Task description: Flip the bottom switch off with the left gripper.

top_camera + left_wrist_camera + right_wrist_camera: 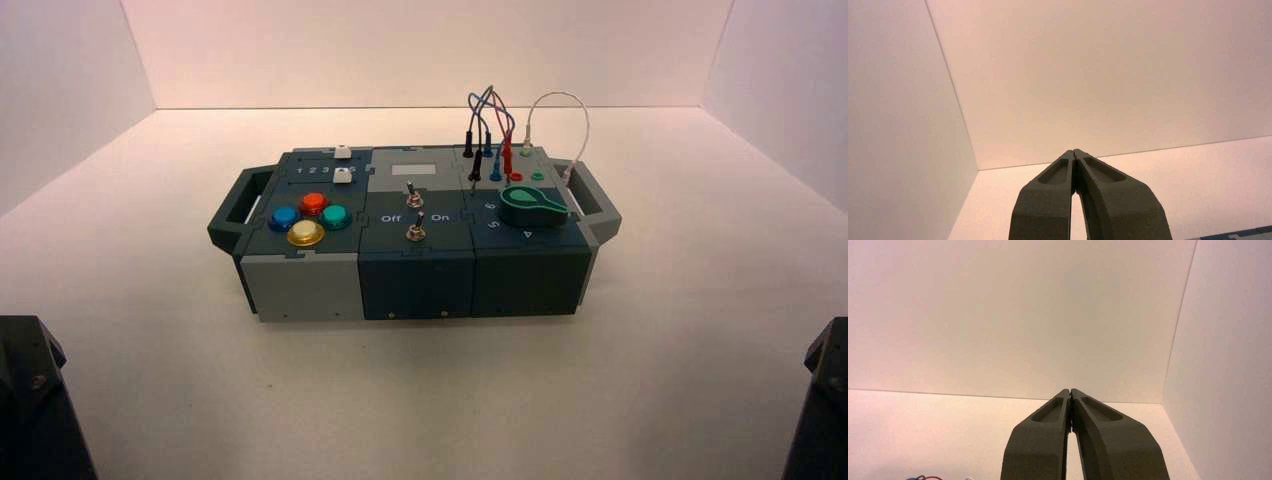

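The bottom switch [413, 233] is a tiny metal toggle in the box's dark middle section, on the side nearer me, below its twin toggle [412, 192]. My left gripper [1075, 151] is shut and empty, its two dark fingers meeting at the tip, pointing at the pale back wall. Its arm [30, 400] is parked at the bottom left corner of the high view, far from the box. My right gripper [1069, 390] is also shut and empty, and its arm [825, 400] is parked at the bottom right corner.
The box [300, 285] stands mid-table with handles at both ends. Blue, red, green and yellow push buttons [306, 233] sit on its left part, a green knob [532, 208] and looping wires [490, 120] on its right. White walls enclose the table.
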